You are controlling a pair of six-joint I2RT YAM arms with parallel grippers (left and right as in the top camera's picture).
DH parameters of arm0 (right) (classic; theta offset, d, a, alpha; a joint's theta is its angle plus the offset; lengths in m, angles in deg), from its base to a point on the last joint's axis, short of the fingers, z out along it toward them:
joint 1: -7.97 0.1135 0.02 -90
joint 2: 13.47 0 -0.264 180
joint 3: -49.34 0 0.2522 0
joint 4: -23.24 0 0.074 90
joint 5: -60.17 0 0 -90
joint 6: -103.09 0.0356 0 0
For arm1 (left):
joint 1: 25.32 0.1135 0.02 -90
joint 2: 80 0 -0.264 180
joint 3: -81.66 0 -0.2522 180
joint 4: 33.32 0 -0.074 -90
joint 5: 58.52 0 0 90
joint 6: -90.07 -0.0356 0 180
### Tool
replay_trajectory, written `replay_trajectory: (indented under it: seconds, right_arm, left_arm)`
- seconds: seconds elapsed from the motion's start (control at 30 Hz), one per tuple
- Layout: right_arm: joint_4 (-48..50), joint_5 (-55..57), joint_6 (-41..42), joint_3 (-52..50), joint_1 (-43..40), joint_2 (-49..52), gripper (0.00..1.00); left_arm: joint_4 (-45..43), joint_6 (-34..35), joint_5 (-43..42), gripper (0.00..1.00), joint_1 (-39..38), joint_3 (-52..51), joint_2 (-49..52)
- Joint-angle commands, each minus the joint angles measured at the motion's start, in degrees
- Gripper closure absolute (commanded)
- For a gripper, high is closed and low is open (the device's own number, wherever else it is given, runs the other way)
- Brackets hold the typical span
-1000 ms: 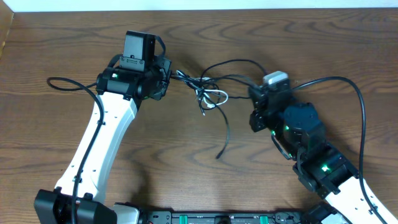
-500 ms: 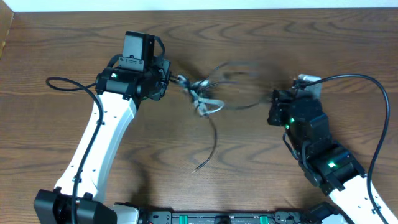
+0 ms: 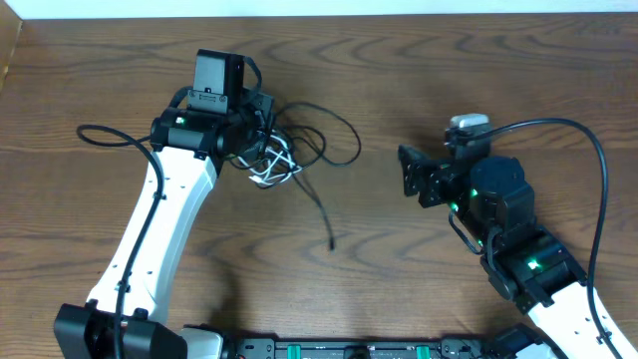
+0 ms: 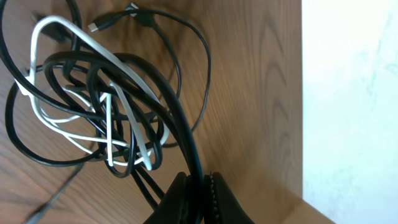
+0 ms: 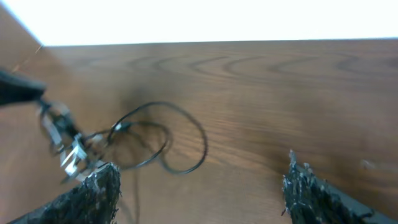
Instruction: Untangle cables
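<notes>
The black cable (image 4: 180, 112) and the white cable (image 4: 93, 50) hang knotted in one bundle (image 3: 274, 162) just beside my left gripper (image 3: 266, 138). That gripper (image 4: 199, 190) is shut on a black strand leading out of the bundle. A black loop (image 3: 344, 140) spreads right of the knot, and a loose black tail hangs above the wood. My right gripper (image 3: 407, 172) stands open and empty, well right of the cables. In the right wrist view its fingers (image 5: 93, 193) frame bare table, with the black loop (image 5: 193, 146) and white strands (image 5: 71, 155) beyond.
The brown wooden table (image 3: 419, 70) runs to a pale wall along its far edge. Thick black arm wires curve out left (image 3: 105, 132) and right (image 3: 588, 150). The arms' bases sit at the near edge.
My right gripper has opened and let go of the black cable. The bundle has sprung left to the left gripper, its tail swinging left.
</notes>
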Motion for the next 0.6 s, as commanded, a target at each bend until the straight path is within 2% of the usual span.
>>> replay_trajectory:
  seconds: [0.0,0.13,0.4,0.57]
  right_arm:
    - [0.24,-6.97,-6.75,0.83,-0.09,1.6,0.18]
    - [1.46,-13.38,-7.28,0.83,-0.09,5.49,0.18]
    - [11.02,-27.41,-9.18,0.83,-0.07,14.88,0.17]
    - [14.82,-31.43,-9.18,0.83,-0.07,19.96,0.18]
  left_arm:
    - [-0.96,-0.28,-3.54,0.92,0.17,0.52,-0.59]
    - [-1.73,-0.28,-4.44,0.93,0.17,0.52,-0.59]
    - [-3.69,0.59,-10.23,0.93,0.17,0.52,-0.59]
    - [-3.69,1.03,-11.34,0.93,-0.09,0.52,-0.59]
